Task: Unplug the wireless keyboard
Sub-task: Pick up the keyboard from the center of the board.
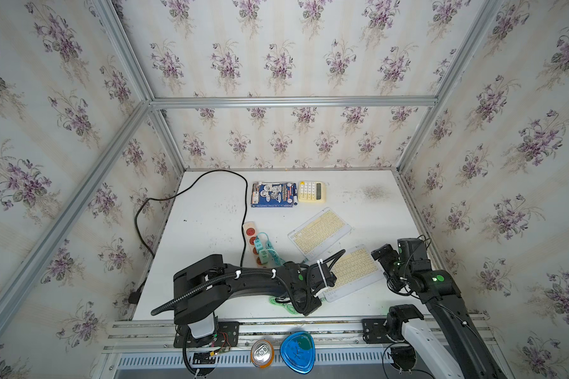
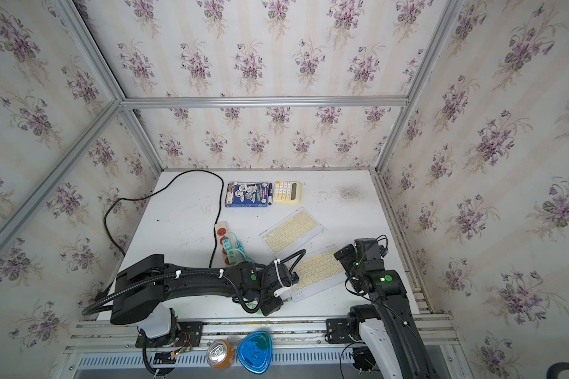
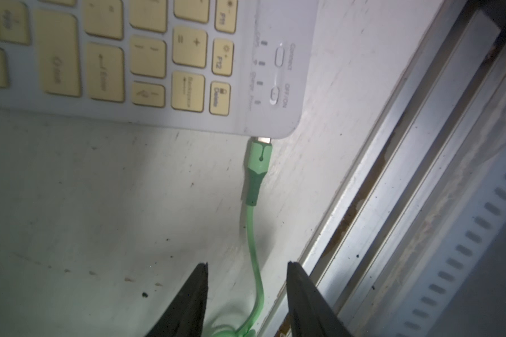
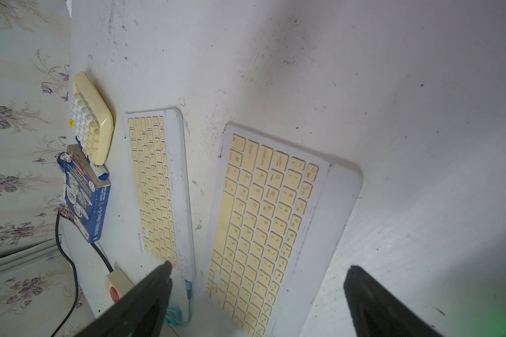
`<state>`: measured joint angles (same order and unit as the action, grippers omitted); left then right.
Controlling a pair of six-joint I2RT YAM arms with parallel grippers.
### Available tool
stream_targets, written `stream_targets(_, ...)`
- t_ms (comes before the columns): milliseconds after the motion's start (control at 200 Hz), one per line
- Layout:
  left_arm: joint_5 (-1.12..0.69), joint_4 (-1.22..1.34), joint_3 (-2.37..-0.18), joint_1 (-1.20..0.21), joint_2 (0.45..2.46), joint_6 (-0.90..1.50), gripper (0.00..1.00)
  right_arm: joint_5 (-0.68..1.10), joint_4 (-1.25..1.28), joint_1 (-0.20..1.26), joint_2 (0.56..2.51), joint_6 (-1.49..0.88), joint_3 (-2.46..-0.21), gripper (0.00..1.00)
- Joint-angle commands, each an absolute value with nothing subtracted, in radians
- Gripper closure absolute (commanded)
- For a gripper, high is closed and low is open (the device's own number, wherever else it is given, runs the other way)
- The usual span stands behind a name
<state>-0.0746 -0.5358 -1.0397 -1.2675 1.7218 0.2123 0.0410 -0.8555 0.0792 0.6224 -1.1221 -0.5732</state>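
White near keyboard [image 1: 355, 269]: cream keys; lies flat and slantwise on the table [image 1: 211, 213], at about 4 o'clock from the tabletop's middle in both top views.
Green plug [image 3: 257, 166]: seated in the near keyboard's edge at the corner by the Delete key and the OFF/ON switch, the keyboard's 7 o'clock corner in the top views.
Green cable [image 3: 253, 242]: runs from the green plug along the tabletop and passes between the left fingers.
Left gripper [image 3: 248, 263]: low over the table; its jaws stand partly apart, one on each side of the green cable, touching neither cable nor plug and holding nothing.
Right gripper [image 4: 260, 266]: above the 3 o'clock end of the near keyboard; jaws spread wide, nothing between them.
Far keyboard [image 1: 319, 229]: same make, at 11 o'clock from the near keyboard, close by but apart.
Teal cable [image 4: 189, 291]: its plug sits at the far keyboard's corner.
Power strip [image 1: 252, 236]: at 9 o'clock from the far keyboard; red sockets.
Black cord [image 1: 243, 203]: leads from the power strip towards 12 o'clock, then loops off the table at 9 o'clock.
Calculator [image 1: 312, 191]: at 12 o'clock from the far keyboard.
Blue book [image 1: 271, 195]: just beside the calculator, at its 9 o'clock.
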Motion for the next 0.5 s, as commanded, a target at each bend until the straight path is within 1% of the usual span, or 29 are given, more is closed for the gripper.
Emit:
stream_targets(0,-0.046,-0.561,-1.041,-1.273,1.74,0.23,0.55,0.021,-0.851,0.079,0.624,-1.133,-0.571,0.04)
stream_targets(40,-0.046,-0.561,-1.04,-1.276,1.748,0.233,0.57,0.023,-0.851,0.078,0.627,-1.135,-0.573,0.04)
stream_targets(205,-0.008,-0.56,-1.049,-1.287,1.784,0.234,0.59,0.039,-0.852,0.078,0.631,-1.139,-0.577,0.04)
stream_targets(325,0.018,-0.558,-1.061,-1.287,1.825,0.238,0.62,0.042,-0.838,0.078,0.627,-1.141,-0.566,0.04)
stream_targets(495,0.04,-0.552,-1.078,-1.288,1.871,0.236,0.73,0.062,-0.83,0.078,0.654,-1.127,-0.581,0.04)
